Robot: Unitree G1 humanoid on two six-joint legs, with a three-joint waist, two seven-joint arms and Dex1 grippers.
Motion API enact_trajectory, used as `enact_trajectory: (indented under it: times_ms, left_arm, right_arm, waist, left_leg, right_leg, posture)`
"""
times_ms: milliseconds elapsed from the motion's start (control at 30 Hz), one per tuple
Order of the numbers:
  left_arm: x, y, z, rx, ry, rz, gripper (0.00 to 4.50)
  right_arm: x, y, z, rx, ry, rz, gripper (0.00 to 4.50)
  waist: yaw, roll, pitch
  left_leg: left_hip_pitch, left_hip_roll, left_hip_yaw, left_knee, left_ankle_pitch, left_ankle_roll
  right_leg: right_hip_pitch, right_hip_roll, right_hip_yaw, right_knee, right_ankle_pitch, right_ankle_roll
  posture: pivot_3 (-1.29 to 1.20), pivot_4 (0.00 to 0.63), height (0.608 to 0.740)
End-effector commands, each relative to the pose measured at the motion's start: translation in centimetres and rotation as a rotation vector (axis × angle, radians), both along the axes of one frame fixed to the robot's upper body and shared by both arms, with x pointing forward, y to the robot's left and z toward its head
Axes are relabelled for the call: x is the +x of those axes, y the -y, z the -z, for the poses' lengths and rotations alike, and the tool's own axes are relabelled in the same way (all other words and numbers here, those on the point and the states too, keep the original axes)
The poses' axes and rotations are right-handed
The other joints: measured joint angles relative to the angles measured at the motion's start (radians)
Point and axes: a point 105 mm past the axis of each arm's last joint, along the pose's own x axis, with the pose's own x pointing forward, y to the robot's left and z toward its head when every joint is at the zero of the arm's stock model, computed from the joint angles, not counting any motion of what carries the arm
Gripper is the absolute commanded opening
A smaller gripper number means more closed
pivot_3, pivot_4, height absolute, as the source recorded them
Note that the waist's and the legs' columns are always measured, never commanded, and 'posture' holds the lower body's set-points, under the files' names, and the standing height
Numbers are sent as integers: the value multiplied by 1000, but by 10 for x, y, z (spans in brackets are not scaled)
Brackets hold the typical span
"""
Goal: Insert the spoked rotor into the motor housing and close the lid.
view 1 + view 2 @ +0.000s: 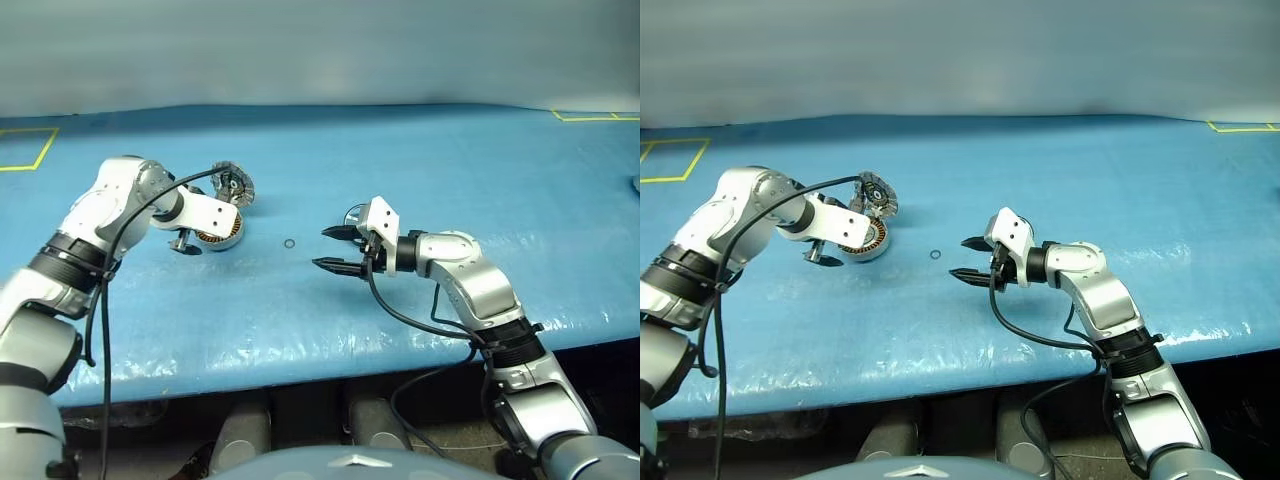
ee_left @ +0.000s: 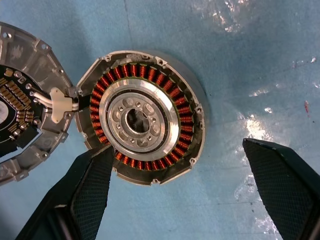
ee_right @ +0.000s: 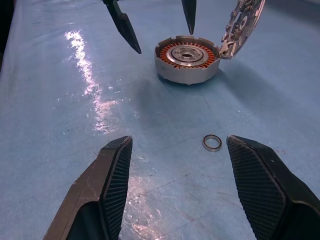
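Note:
The motor housing [image 2: 141, 116] lies on the blue table with its copper windings and silver centre showing and nothing inside. Its lid [image 1: 232, 183] stands tipped open at the housing's far edge, circuit side in view. My left gripper [image 2: 175, 150] hangs open just above the housing, pointing steeply down, one finger [image 2: 92, 180] over the rim and the other off to the side. My right gripper [image 1: 322, 248] is open and holds nothing, pointing level toward the housing from the right. A silver curved piece [image 1: 351, 214] peeks out behind it; I cannot tell whether it is the spoked rotor.
A tiny dark ring [image 3: 212, 143] lies flat on the table between the housing and my right gripper. Yellow tape marks sit at the far left corner [image 1: 30, 150] and far right corner [image 1: 590, 117]. The table's front edge [image 1: 300, 365] runs close below both arms.

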Motion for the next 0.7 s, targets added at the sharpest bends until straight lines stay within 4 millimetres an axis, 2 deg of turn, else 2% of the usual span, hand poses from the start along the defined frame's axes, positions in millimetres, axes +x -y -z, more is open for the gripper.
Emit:
enact_trajectory:
  times_ms: [33, 300, 700]
  left_arm:
    - [7, -2, -8, 36, 34, 16, 4473]
    - [12, -1, 7, 33, 16, 23, 4473]
    - [6, -3, 13, 38, -14, 33, 4473]
  right_arm:
    - [-1, 0, -13, 14, 59, 2, 3166]
    - [-1, 0, -13, 13, 68, 12, 3166]
    - [1, -1, -13, 13, 81, 26, 3166]
  waist:
    - [-2, 0, 0]
    - [-5, 0, 0]
    - [-6, 0, 0]
  left_leg:
    - [0, 0, 0, 0, 0, 0]
    - [0, 0, 0, 2, 0, 0]
    - [-2, 0, 0, 12, -1, 2]
  right_leg:
    - [0, 0, 0, 0, 0, 0]
    - [0, 0, 0, 1, 0, 0]
    - [2, 0, 0, 2, 2, 3]
  posture:
    - [0, 150, 740]
    - [0, 150, 740]
    - [0, 150, 740]
